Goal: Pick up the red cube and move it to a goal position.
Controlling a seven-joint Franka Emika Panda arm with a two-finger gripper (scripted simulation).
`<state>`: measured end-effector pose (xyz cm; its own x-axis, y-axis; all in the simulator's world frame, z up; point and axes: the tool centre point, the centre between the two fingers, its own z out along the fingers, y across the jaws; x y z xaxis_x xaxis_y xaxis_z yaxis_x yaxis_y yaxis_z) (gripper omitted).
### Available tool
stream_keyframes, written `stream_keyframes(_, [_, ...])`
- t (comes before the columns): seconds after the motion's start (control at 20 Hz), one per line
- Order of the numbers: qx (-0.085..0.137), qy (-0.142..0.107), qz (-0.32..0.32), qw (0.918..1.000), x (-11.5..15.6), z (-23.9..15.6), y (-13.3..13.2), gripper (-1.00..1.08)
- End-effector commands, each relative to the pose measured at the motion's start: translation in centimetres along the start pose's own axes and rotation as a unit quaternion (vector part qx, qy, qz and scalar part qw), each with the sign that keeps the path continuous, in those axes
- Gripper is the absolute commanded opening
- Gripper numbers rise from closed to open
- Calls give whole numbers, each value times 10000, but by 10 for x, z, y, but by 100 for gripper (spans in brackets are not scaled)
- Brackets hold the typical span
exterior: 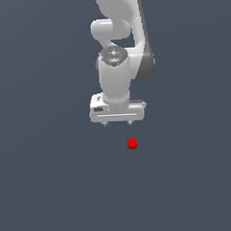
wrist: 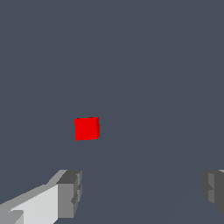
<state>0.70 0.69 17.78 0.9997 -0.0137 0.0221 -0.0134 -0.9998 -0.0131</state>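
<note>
A tiny bright red cube (exterior: pixel 132 144) lies on the flat dark grey surface, a little toward the exterior view's right of the hand's centre line. The white gripper (exterior: pixel 117 123) hangs above it and apart from it, its two short fingertips spread wide with nothing between them. Through the wrist camera the red cube (wrist: pixel 86 128) sits on the floor beyond the gripper (wrist: pixel 142 192), nearer one grey finger pad (wrist: pixel 70 192) than the other, and outside the gap between them.
The white arm (exterior: pixel 116 45) rises behind the hand to the frame's upper edge. The dark grey floor (exterior: pixel 54 188) spreads evenly all around.
</note>
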Motion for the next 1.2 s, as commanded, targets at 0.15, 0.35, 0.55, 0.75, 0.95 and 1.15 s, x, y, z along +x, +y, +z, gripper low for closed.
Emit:
stream_keyframes(0.15, [-1, -2, -7, 10000, 0, 3, -1, 100])
stream_keyframes(0.35, [-5, -12, -36, 10000, 1, 17, -7, 100])
stream_keyframes(0.55, [-12, -28, -86, 10000, 3, 41, -18, 100])
stream_keyframes(0.75, [-23, -51, -155, 9999, 6, 73, -32, 100])
stream_keyframes(0.95, [-37, -76, -230, 9997, 9, 109, -47, 100])
stream_keyframes(1.15, [-48, -94, -284, 9995, 11, 135, -57, 100])
